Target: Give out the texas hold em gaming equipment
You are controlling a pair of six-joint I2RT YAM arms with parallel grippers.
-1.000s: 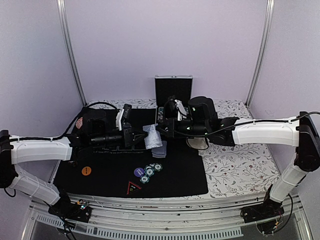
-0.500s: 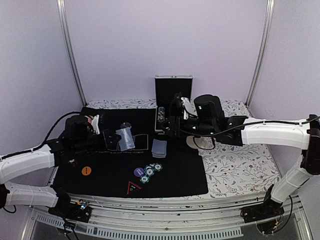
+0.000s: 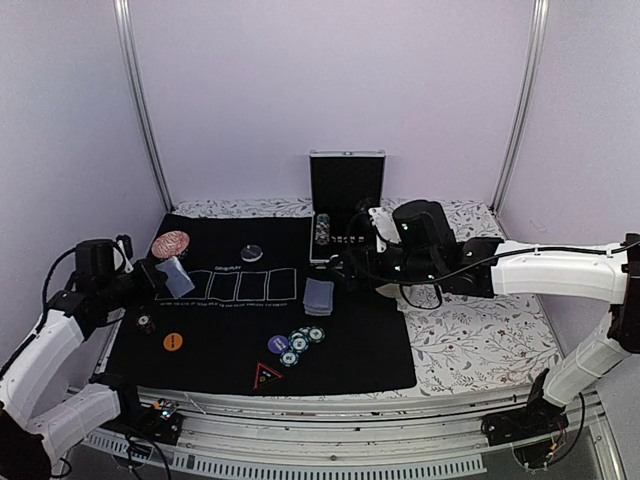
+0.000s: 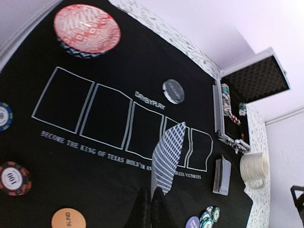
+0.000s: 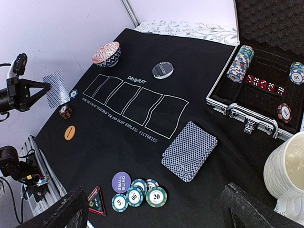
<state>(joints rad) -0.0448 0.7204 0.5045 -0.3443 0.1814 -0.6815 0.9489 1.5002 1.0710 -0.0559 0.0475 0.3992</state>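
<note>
A blue-grey-backed playing card stands on edge between the fingertips of my left gripper, which is shut on it above the mat's left edge; from above the card shows there too. The deck of cards lies face down mid-mat. Below it sit green-and-white poker chips beside a purple button. An orange button lies at the left. My right gripper hangs open above the deck and chips, holding nothing; in the top view the right gripper is near the case.
An open metal case with chip stacks and dice stands at the back. A cream mug sits right of the deck. A red patterned bowl, a silver disc, two loose chips and a triangular marker lie on the black mat.
Both grippers met over the mat's middle on a card. The right gripper opened and drew back to the right. The left arm swung far left, carrying the card.
</note>
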